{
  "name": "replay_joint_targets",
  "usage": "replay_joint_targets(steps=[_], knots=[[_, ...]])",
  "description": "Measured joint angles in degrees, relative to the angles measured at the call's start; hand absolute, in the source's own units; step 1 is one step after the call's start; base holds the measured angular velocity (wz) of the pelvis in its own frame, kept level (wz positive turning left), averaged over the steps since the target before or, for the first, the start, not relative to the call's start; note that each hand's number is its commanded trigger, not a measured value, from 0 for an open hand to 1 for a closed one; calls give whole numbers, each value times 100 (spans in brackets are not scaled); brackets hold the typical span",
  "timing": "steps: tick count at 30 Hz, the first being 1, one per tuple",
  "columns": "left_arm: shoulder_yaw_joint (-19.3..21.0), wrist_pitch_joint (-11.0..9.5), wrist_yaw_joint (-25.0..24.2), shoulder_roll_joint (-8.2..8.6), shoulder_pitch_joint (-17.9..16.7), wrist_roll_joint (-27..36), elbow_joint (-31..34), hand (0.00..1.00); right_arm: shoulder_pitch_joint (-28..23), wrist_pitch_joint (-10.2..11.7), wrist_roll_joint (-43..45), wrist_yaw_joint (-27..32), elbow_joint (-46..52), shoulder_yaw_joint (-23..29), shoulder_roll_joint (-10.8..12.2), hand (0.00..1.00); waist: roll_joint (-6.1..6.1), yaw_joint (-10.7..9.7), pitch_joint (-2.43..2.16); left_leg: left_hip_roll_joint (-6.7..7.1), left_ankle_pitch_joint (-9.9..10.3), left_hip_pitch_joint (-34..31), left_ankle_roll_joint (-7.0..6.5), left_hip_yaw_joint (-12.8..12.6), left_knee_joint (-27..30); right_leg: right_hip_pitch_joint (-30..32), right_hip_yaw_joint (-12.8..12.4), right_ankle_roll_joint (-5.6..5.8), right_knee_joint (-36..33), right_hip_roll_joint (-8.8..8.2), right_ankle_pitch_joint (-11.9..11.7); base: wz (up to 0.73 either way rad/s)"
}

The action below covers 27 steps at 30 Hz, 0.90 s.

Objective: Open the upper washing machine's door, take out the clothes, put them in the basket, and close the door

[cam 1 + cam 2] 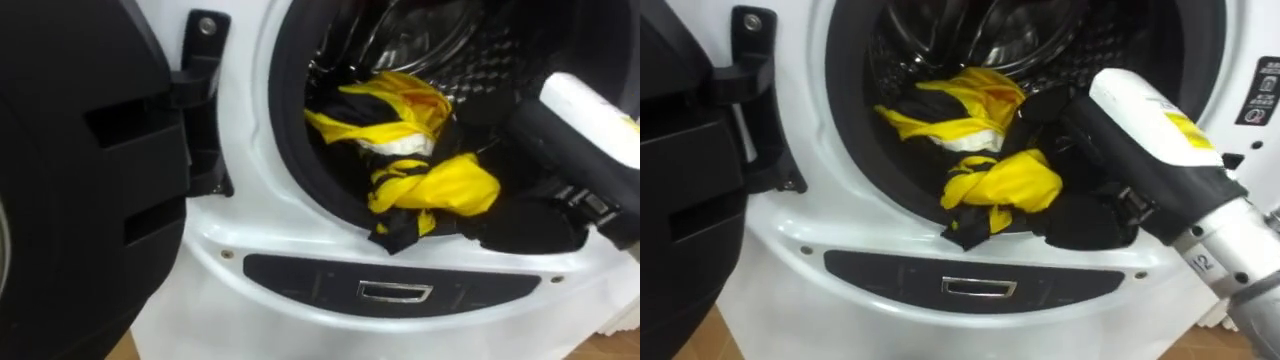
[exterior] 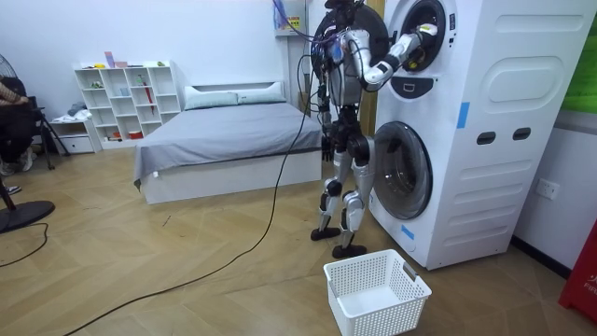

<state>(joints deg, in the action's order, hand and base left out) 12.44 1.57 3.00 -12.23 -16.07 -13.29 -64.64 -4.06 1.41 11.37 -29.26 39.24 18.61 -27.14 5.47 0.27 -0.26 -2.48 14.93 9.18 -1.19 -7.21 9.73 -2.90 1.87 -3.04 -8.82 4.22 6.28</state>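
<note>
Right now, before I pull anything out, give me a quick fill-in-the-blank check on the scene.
The clothes at the mouth of the drum are black and ____.
The door of the upper washer is swung ____.
The robot's ____ arm reaches into the drum.
The basket stands on the ____, in front of the lower washer.
Missing words: yellow; open; right; floor.

Washer drum, yel/blk clothes inside
</note>
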Motion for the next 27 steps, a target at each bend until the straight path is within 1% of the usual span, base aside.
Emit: replay_joint_targets(steps=[3,7,9,12,13,14,15,16,18,19,20,21,22,23,24,25,26,27], knots=[[97,-1,68,6,-7,-12,-4,0,-177,97,-235,60,13,78,0,100,-3,-1,-1,-4,3,21,2,-36,-6,10,-15,0,0,4,0,-2],[137,-1,120,9,-12,-55,9,0,-307,128,-309,97,27,137,0,100,-17,-10,-8,-18,4,39,-1,-56,-16,8,-26,1,6,-1,1,0],[223,-2,121,9,11,-227,71,0,-549,259,-439,105,50,321,1,100,-35,-21,-20,-20,8,40,-7,-59,-11,3,-23,3,15,-6,1,3],[311,-2,121,-5,25,-261,69,0,-888,392,-444,196,204,406,1,100,-75,-57,-42,-20,12,55,-13,-88,-12,19,-38,9,13,-8,4,0],[314,-2,121,-11,23,-260,59,0,-959,416,-451,223,203,406,3,100,-82,-68,-43,-22,13,59,-13,-99,-13,19,-46,9,13,-6,3,-9],[313,-2,120,-12,8,-260,46,0,-1087,483,-501,307,206,412,15,100,-99,-91,-50,-30,15,85,-10,-156,-16,14,-83,10,6,3,2,-15],[314,-2,117,-12,-5,-260,33,0,-1198,518,-517,310,221,412,16,100,-116,-127,-46,-37,20,111,-4,-216,-27,6,-131,10,8,16,3,-19],[316,-2,116,-14,-8,-254,26,0,-1254,519,-518,323,197,412,16,100,-122,-148,-45,-41,23,123,-3,-244,-29,5,-167,10,6,26,3,-23],[314,-1,92,-18,-8,-256,23,0,-1632,449,-487,425,-42,552,16,100,-135,-217,-40,-79,66,143,15,-416,-26,21,-320,8,-22,73,-2,-31],[314,-1,78,-18,-15,-256,20,0,-1718,393,-452,446,-109,581,17,100,-145,-230,-45,-91,82,150,17,-469,-21,38,-365,5,-43,92,-4,-39],[314,-1,45,-18,-22,-260,18,0,-1867,279,-366,507,-240,610,19,100,-149,-306,-45,-101,82,151,19,-567,-17,102,-445,-2,-115,111,-5,-39],[313,-2,17,-16,-26,-261,9,0,-1996,229,-248,542,-290,672,20,100,-149,-387,-31,-113,81,145,22,-654,-18,141,-522,-8,-124,135,-28,-41],[313,-1,12,-16,-28,-261,5,0,-2046,220,-164,542,-294,726,20,100,-169,-409,-32,-120,80,142,25,-711,-18,168,-579,-11,-132,156,-46,-44],[313,-2,12,-31,-28,-261,4,0,-2102,206,54,598,-360,815,20,100,-200,-498,-22,-130,74,146,35,-812,-19,218,-680,-18,-177,186,-65,-48],[316,-3,15,-65,-18,-260,4,0,-2153,135,230,669,-505,895,20,100,-198,-571,-27,-129,63,141,52,-885,-21,290,-771,-18,-238,213,-69,-47],[316,-8,20,-86,-4,-259,5,0,-2187,76,288,684,-585,958,20,100,-193,-586,-30,-133,58,140,61,-945,-26,331,-828,-14,-269,233,-72,-52],[316,-32,28,-119,-14,-257,5,0,-2214,-41,415,720,-730,1053,19,100,-188,-622,-31,-145,58,134,82,-1063,-33,402,-943,-1,-316,277,-84,-57],[317,-36,35,-139,-11,-258,4,0,-2218,-132,549,732,-845,1166,19,100,-178,-703,-35,-178,65,123,104,-1185,-17,440,-1025,9,-308,322,-116,-52]])
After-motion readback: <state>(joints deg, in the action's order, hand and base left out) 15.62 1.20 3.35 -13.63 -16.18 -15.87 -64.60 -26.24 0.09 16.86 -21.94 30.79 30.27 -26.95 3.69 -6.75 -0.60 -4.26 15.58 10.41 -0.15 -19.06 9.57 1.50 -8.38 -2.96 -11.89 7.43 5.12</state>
